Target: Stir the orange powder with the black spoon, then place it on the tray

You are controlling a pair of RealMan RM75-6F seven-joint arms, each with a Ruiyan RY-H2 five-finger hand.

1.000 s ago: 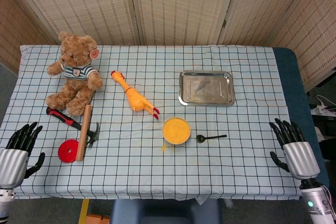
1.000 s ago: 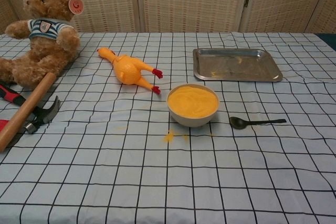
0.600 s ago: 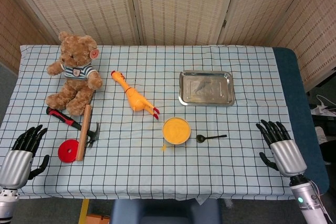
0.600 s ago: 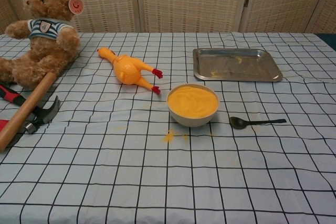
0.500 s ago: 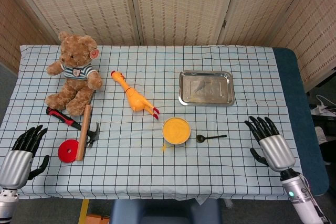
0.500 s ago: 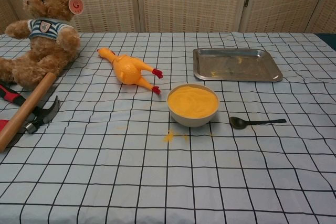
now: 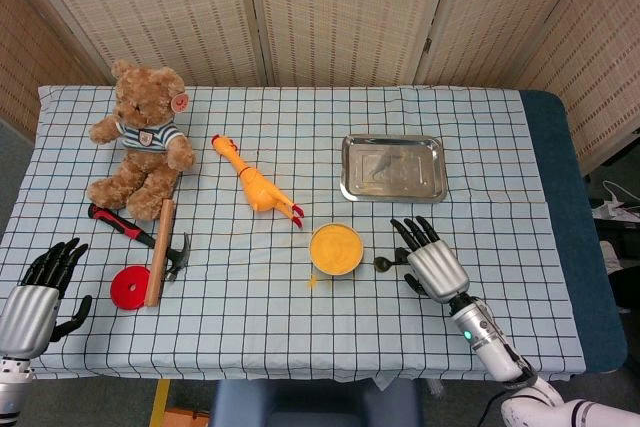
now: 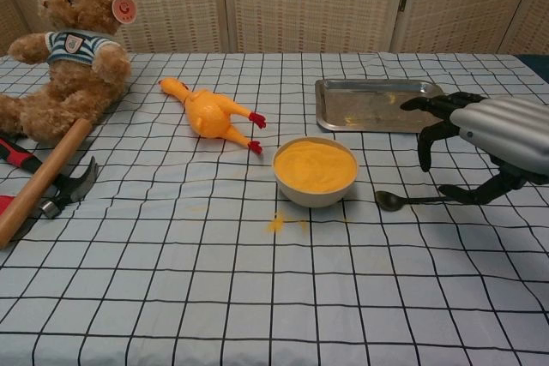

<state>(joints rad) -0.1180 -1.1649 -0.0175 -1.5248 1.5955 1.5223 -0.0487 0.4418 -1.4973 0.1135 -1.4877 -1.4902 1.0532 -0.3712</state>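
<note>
right hand point(image 8: 489, 139) hovers spread above black spoon point(image 8: 403, 201); no writing readable.

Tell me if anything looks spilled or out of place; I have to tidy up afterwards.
A little orange powder lies spilled on the tablecloth, just in front of the bowl. Nothing else stands out.
</note>
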